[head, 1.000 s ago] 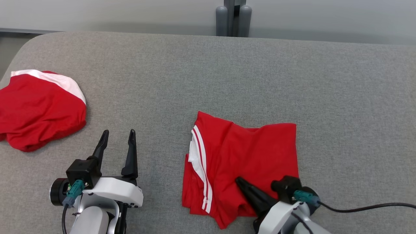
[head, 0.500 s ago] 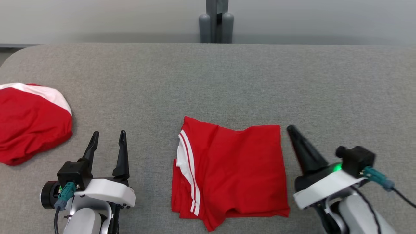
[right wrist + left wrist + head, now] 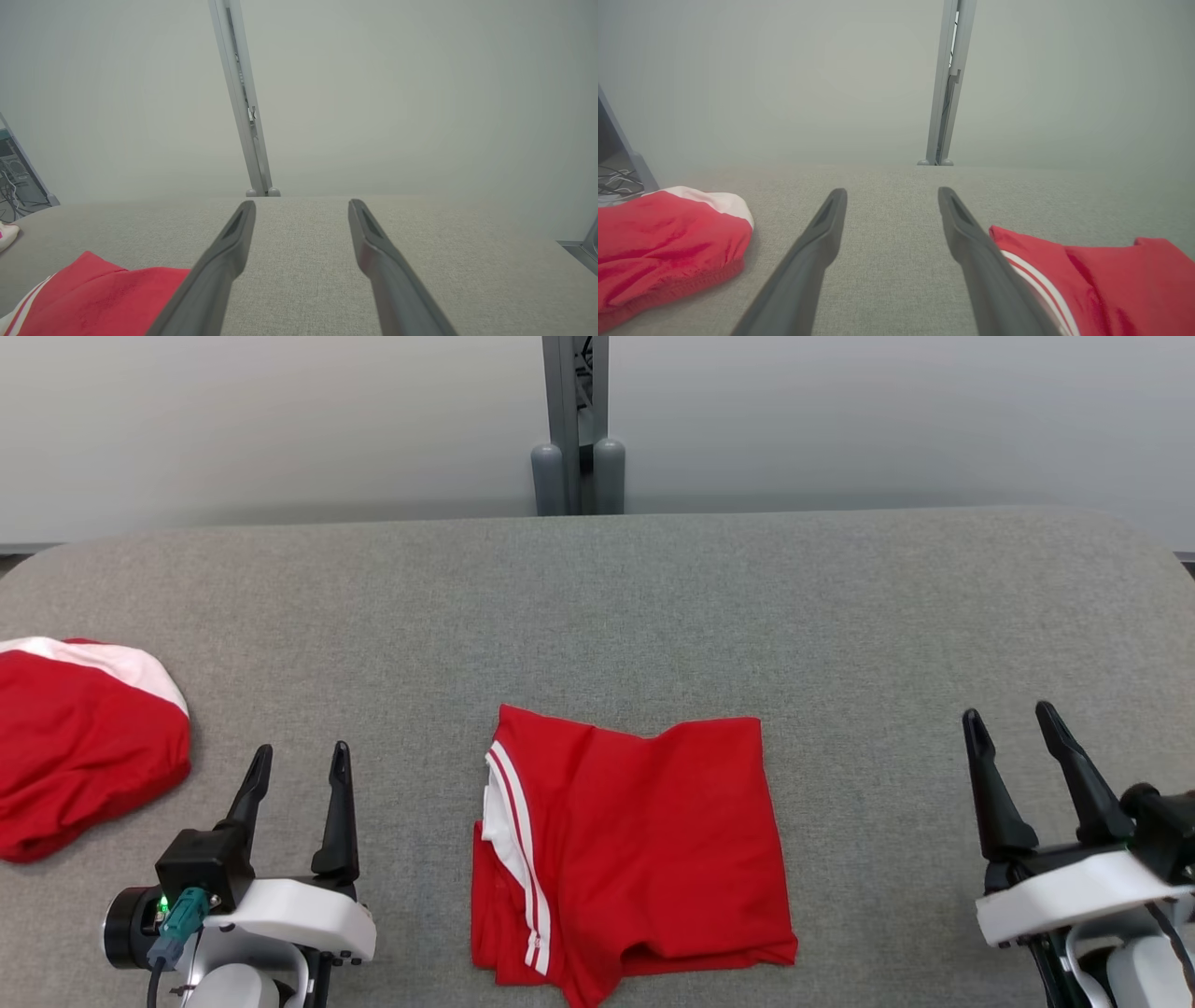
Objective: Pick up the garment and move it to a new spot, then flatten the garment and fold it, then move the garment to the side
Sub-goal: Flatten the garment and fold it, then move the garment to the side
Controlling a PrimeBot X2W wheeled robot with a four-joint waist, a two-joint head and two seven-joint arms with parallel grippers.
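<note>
Black tapered pincer fingers [image 3: 338, 803], white wrist shells [image 3: 299, 919], teal plug [image 3: 185, 907].

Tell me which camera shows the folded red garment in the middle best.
The head view: the folded garment lies almost whole, with its outline and white stripes visible. The left wrist view catches its striped edge at lower right; the right wrist view catches one corner at lower left.
</note>
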